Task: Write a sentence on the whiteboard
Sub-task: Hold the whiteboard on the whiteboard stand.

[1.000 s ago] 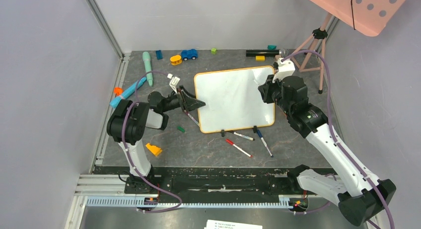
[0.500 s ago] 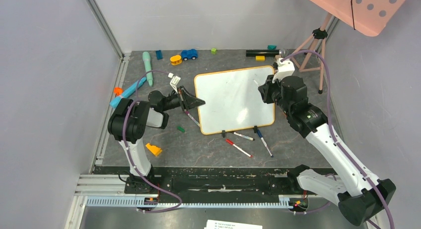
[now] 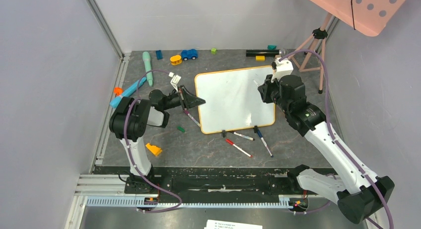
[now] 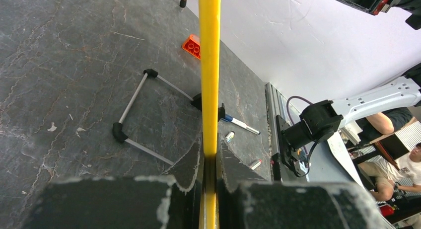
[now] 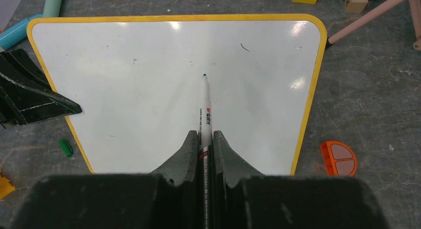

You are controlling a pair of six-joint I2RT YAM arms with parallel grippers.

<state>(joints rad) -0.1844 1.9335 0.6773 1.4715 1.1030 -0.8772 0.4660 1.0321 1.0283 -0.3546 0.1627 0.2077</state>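
The whiteboard (image 3: 233, 100) is held up over the dark table, tilted, white with an orange-yellow frame, its two black clip feet on the near edge. It is blank in the right wrist view (image 5: 149, 70); no sentence shows on it. My left gripper (image 3: 194, 103) is shut on the board's left edge, and the yellow frame (image 4: 209, 70) runs between its jaws. My right gripper (image 3: 261, 89) is shut on a white marker (image 5: 204, 112) whose teal tip hovers at the board's middle.
Three loose markers (image 3: 239, 148) lie in front of the board, another (image 3: 192, 119) at its left edge. Toys, a teal tube (image 3: 147, 66) and a black bar (image 3: 262, 53) sit at the back. A pink tripod (image 3: 312, 50) stands back right. An orange piece (image 5: 339, 158) lies right of the board.
The whiteboard and my left gripper have hardly shifted. My right gripper with the marker has hardly moved either.
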